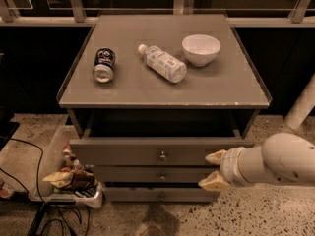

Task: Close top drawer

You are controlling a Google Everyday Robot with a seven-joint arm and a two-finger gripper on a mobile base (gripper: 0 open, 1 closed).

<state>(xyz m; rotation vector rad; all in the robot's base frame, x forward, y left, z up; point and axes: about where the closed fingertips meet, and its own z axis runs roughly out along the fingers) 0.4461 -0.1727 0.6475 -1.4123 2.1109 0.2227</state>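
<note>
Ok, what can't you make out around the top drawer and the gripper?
Camera view:
1. Top drawer interior: dark, under the tabletop.
2. Whether the open gripper, by the drawer fronts' right end, touches them: one angle only.
3. Arm past the wrist: cut off by the right edge.
4. Can label: blurred.

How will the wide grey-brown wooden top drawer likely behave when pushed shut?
The wooden top drawer, a stiff box, likely slides straight back. The open gripper is before its front's right part, away from the small round metal knob, so a push there might skew or bind it.
</note>
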